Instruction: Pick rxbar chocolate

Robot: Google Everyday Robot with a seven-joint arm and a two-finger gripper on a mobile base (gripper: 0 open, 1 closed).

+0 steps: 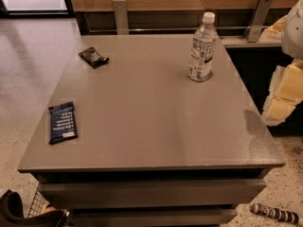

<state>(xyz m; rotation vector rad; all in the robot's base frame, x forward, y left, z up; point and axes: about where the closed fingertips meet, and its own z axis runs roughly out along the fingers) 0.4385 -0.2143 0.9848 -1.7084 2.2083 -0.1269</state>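
Observation:
The rxbar chocolate [93, 56] is a small black crinkled wrapper lying flat near the far left corner of the grey table [151, 122]. My gripper [282, 96] is a cream-coloured shape at the right edge of the view, beyond the table's right side. It is far from the bar and holds nothing that I can see. Part of my white arm [294, 27] shows above it.
A larger dark blue bar wrapper [62, 122] lies near the table's left edge, closer to the front. A clear water bottle [202, 48] stands upright at the far right. A wood-panelled counter with metal brackets runs behind. A dark striped object [275, 213] lies on the floor at front right.

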